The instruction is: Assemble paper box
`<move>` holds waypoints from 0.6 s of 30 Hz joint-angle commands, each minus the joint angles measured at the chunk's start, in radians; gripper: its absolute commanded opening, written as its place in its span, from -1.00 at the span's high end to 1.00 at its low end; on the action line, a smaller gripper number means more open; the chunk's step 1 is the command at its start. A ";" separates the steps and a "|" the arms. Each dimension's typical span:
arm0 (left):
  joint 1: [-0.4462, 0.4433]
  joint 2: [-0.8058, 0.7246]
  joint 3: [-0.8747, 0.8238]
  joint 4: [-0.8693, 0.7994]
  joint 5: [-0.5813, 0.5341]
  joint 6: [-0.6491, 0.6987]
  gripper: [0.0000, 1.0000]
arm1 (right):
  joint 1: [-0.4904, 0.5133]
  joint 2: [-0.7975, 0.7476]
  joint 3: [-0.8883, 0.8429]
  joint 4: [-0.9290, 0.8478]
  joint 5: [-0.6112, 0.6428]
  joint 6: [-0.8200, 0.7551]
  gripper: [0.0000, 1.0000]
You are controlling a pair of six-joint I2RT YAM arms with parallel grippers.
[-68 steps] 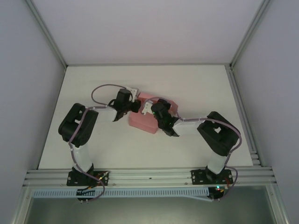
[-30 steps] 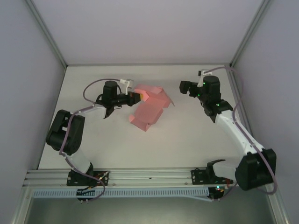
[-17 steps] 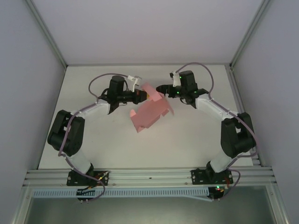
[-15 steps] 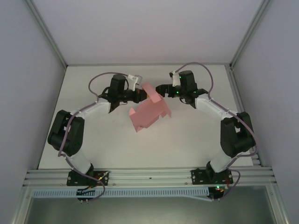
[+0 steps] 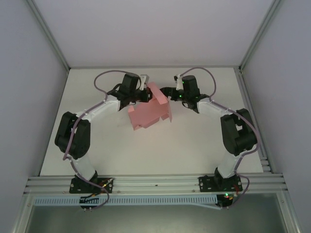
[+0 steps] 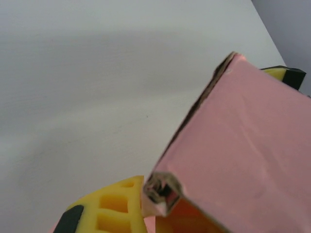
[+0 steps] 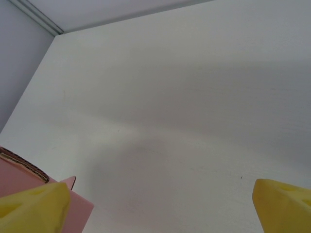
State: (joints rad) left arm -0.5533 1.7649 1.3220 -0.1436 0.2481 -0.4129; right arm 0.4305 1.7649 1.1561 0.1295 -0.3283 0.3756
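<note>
The paper box (image 5: pixel 148 110) is a pink, partly folded card shell, held tilted over the back middle of the table. My left gripper (image 5: pixel 145 95) is shut on its upper left edge. In the left wrist view the card (image 6: pixel 248 145) fills the right side, beside one yellow finger (image 6: pixel 109 208); the other finger is hidden behind the card. My right gripper (image 5: pixel 167 91) stands open at the box's upper right corner. In the right wrist view its gripper (image 7: pixel 160 213) holds nothing, and the pink corner (image 7: pixel 24 177) lies by the left finger (image 7: pixel 34 208).
The white table (image 5: pixel 204 145) is ringed by grey enclosure walls, with an aluminium rail (image 5: pixel 155 183) along the near edge. A yellow, black-tipped fingertip (image 6: pixel 286 75) pokes out past the card's far corner in the left wrist view.
The left gripper has carried the box up, turning it. The right arm swung out to the right and back in to the box's upper right corner, and its gripper has opened.
</note>
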 commanded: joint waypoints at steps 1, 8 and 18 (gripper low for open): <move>-0.033 -0.016 -0.029 0.124 -0.065 -0.009 1.00 | 0.116 -0.093 0.000 -0.020 -0.083 -0.003 -0.99; 0.048 -0.182 -0.241 0.105 -0.191 0.019 1.00 | -0.017 -0.325 -0.077 -0.350 0.343 -0.042 -0.99; 0.050 -0.199 -0.247 0.039 -0.349 0.049 1.00 | 0.030 -0.466 -0.074 -0.385 0.233 -0.149 -0.99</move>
State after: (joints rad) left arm -0.5018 1.5845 1.0637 -0.0990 -0.0601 -0.3824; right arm 0.4404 1.2587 1.0870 -0.2157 -0.0555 0.2714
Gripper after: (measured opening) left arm 0.043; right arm 0.996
